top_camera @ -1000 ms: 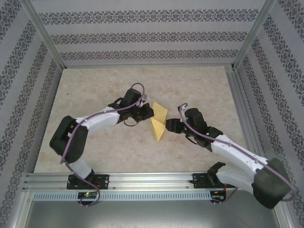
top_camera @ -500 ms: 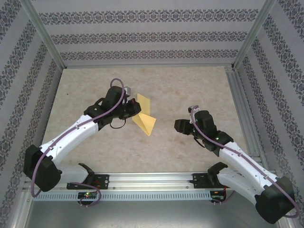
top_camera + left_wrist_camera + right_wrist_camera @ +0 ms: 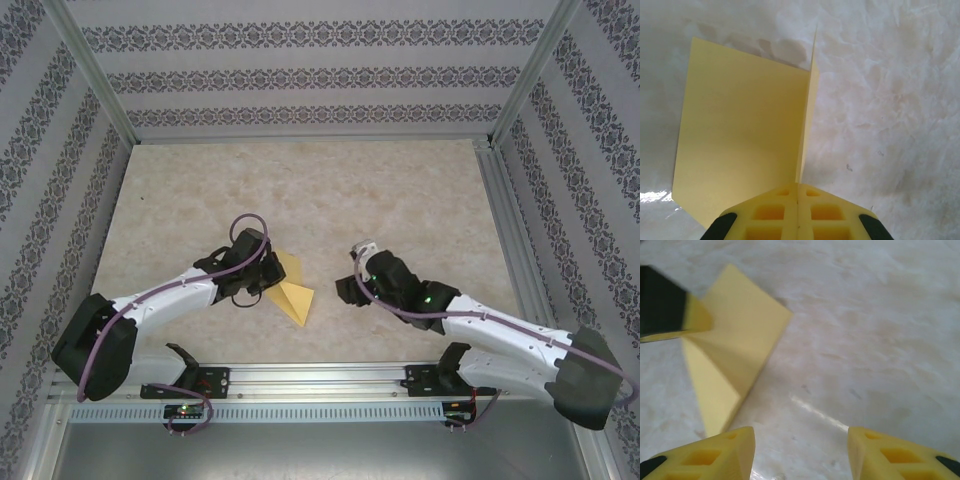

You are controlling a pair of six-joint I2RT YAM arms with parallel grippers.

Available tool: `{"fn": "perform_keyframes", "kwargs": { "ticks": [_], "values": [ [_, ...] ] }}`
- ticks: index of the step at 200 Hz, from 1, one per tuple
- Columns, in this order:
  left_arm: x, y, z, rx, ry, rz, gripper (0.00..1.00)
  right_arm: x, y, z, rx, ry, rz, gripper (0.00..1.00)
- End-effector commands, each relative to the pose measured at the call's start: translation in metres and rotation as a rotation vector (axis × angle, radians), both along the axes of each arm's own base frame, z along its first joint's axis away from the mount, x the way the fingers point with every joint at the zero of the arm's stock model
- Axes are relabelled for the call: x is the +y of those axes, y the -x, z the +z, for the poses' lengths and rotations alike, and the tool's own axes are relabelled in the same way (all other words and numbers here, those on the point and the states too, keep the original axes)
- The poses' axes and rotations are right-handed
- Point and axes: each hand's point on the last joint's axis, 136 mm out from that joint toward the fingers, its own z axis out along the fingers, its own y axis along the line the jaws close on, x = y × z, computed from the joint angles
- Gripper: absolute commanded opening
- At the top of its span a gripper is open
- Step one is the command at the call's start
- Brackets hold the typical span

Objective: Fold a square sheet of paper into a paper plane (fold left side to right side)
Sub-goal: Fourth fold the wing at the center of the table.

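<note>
Yellow sheet of paper (image 3: 294, 296), part-folded — held in my left gripper (image 3: 798, 194), jaws pinched shut on it; my right gripper (image 3: 801, 440) nearby, jaws parted, empty.

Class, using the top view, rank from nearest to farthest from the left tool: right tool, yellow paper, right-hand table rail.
1. yellow paper: pinched in the left tool.
2. right tool: just right of the paper.
3. right-hand table rail: far right edge.

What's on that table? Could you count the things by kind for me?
Folded yellow paper sheet: 1
Robot arms: 2, the left arm and the right arm
Total: 3
</note>
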Motion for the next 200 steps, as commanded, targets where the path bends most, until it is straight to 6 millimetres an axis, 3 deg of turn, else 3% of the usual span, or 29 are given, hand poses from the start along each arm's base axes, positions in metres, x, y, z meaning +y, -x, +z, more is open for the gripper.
{"fn": "perform_keyframes", "kwargs": {
  "ticks": [1,31,70,89,140,200],
  "values": [
    [-0.018,-0.018,0.015,-0.056,0.095,0.044,0.08,0.011,-0.011,0.018,-0.186,-0.034,0.0,0.53],
    [-0.036,-0.033,0.018,-0.057,0.125,0.026,0.08,0.012,-0.008,0.017,-0.248,-0.04,0.032,0.54],
    [-0.045,-0.062,0.037,-0.119,0.053,-0.01,0.08,0.003,-0.008,0.015,-0.29,0.001,0.037,0.54],
    [-0.05,-0.072,0.036,-0.117,0.027,-0.022,0.08,0.002,-0.008,0.011,-0.297,0.031,0.049,0.54],
    [-0.047,-0.071,0.019,-0.078,0.024,0.019,0.08,0.016,-0.013,0.008,-0.372,0.077,0.118,0.51],
    [-0.048,-0.063,0.004,-0.02,0.039,0.033,0.08,0.051,-0.008,-0.01,-0.489,0.216,0.232,0.48]
  ]
}}
